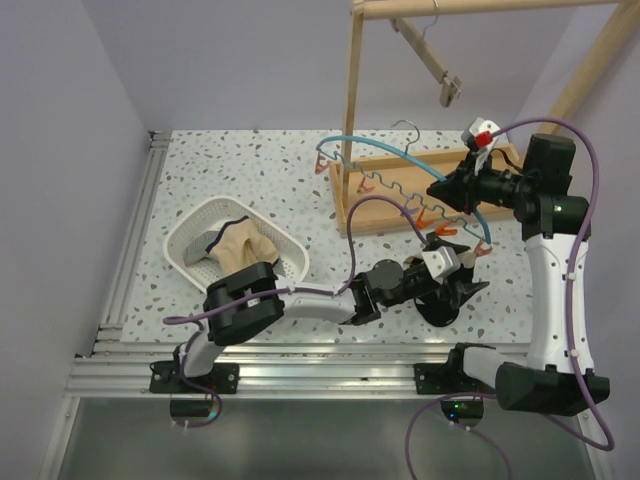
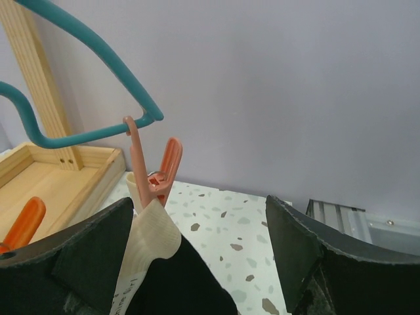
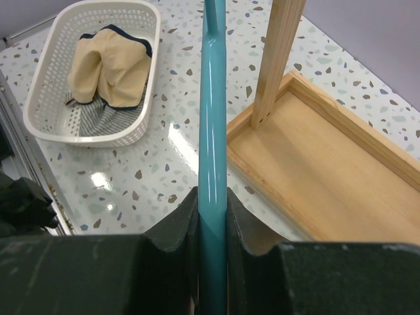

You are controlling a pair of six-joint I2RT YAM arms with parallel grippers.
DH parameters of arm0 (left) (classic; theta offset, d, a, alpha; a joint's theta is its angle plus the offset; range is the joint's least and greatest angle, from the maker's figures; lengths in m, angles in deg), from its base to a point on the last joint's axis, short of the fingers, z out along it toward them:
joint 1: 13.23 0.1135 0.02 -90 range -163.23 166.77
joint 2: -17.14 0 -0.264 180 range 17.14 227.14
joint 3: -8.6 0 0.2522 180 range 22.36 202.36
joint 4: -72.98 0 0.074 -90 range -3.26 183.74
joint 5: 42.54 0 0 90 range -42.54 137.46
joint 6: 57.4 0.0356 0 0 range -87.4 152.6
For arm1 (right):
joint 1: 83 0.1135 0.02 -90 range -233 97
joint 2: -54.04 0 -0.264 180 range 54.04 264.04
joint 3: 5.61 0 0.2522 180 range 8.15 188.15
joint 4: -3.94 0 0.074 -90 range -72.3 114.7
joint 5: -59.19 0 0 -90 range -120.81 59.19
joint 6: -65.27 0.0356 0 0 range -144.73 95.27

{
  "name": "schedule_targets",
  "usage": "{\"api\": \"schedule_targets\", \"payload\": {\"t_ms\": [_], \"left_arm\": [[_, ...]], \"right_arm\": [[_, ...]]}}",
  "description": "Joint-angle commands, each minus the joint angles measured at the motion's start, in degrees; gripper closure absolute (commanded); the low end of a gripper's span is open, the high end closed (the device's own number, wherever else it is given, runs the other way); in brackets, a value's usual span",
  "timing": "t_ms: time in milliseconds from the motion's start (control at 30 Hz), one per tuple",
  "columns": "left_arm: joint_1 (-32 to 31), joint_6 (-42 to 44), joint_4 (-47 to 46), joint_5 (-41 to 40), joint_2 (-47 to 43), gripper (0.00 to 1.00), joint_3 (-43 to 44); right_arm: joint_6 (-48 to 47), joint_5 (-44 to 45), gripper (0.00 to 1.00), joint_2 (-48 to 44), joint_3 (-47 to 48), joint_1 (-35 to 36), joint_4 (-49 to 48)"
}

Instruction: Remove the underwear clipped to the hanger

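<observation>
A black pair of underwear (image 2: 177, 275) with a pale waistband (image 2: 147, 239) hangs from a salmon clip (image 2: 157, 174) on the teal hanger (image 2: 98, 134). My left gripper (image 2: 197, 210) stands open around it, the cloth against its left finger (image 2: 85, 259) and well apart from the right finger. From above, that gripper (image 1: 470, 285) is low at the hanger's near end over the black cloth (image 1: 437, 308). My right gripper (image 3: 213, 203) is shut on the hanger's bar (image 3: 213, 118), holding it above the table. A beige pair (image 3: 105, 65) and a grey striped pair (image 3: 98, 121) lie in the white basket (image 3: 39, 98).
The wooden rack's base tray (image 3: 328, 170) lies just behind the hanger, its upright post (image 3: 279, 59) close to the bar. A bare wooden hanger (image 1: 435, 65) hangs from the rack's top rail. Other orange clips (image 1: 440, 232) dangle along the teal hanger. The basket (image 1: 190, 225) sits at the left.
</observation>
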Motion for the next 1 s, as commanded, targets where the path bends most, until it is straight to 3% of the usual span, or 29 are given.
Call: {"api": "schedule_targets", "payload": {"t_ms": [0,267,800,933,967], "left_arm": [[-0.75,0.08,-4.0,-6.0,1.99,0.16,4.52],[-0.93,2.36,-7.69,-13.73,5.77,0.21,7.95],[-1.37,4.99,-8.22,-17.25,11.05,0.31,17.0],[-1.63,5.97,-8.83,-18.14,11.58,0.61,17.54],[-1.63,6.06,-8.84,-18.14,11.58,0.77,17.54]], "right_arm": [[1.17,-1.86,1.0,-0.99,0.14,-0.07,-4.16],[1.17,-1.95,1.0,-0.99,0.05,0.02,-4.16],[1.17,-2.04,1.0,-1.17,-0.3,0.02,-4.42],[1.08,-2.04,1.0,-1.08,-0.22,0.02,-4.34],[0.99,-2.04,1.0,-1.17,-0.3,0.02,-4.34]]}}
